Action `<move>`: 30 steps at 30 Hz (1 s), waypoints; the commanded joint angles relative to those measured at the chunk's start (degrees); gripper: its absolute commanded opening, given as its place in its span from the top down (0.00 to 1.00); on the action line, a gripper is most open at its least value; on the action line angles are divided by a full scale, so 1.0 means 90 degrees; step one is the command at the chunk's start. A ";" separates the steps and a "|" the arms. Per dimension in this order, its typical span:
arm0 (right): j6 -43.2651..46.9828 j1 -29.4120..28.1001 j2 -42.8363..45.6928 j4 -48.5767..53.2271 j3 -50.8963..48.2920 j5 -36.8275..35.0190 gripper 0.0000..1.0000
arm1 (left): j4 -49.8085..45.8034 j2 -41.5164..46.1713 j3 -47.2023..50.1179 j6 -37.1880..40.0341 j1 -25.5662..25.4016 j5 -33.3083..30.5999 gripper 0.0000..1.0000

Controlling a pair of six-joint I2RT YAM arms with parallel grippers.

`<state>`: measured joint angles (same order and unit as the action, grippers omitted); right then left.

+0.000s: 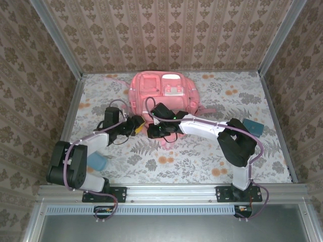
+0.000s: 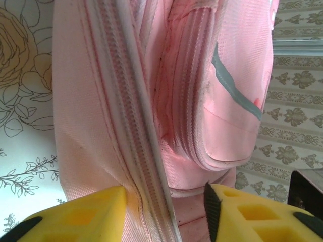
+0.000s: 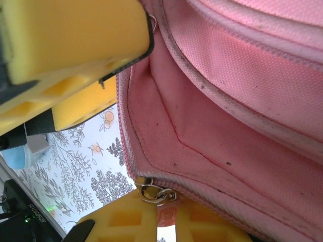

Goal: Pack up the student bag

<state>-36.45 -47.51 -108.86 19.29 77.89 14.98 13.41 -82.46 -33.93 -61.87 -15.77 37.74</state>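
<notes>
Floral desk (image 1: 202, 156), student bag (image 1: 161, 91) far centre. Right end effector (image 3: 164, 222) clamped on zip pull (image 3: 151, 194); left end effector (image 2: 164, 212) apart, straddling zip seam (image 2: 136, 126) (best to brace fabric taut, pull along track).

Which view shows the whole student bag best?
Top external: the student bag shows almost whole, pockets up. Left wrist shows a zip and the grey stripe close up; right wrist, pink fabric and a metal zip ring.
</notes>
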 commanded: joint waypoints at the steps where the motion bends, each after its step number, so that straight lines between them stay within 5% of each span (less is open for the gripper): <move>1: 0.0065 -0.0202 0.0369 -0.0028 -0.0159 0.0282 1.00 | 0.0232 -0.0211 -0.0232 -0.0031 -0.0105 0.0060 0.60; 9: -0.0197 -0.0209 0.1225 0.0453 -0.0839 -0.0839 0.99 | 0.0272 -0.0359 -0.0080 -0.0088 -0.0123 -0.0511 0.88; 19: -0.0906 -0.0148 0.2119 0.1735 -0.1487 -0.3033 0.99 | 0.0279 -0.0442 -0.0073 0.0028 -0.0113 -0.0754 0.97; 27: -0.0421 -0.0193 0.2006 0.1314 -0.1380 -0.2235 0.99 | 0.0329 -0.0410 -0.0170 0.0009 -0.0123 -0.0493 0.99; 30: -0.0211 -0.0294 0.1879 0.0927 -0.1220 -0.1783 0.91 | 0.0345 -0.0366 -0.0195 0.0034 -0.0144 -0.0383 0.99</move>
<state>-40.75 -49.12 -90.61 29.74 64.77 -5.21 13.69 -86.28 -34.06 -63.00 -17.17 34.50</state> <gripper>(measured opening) 0.072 0.041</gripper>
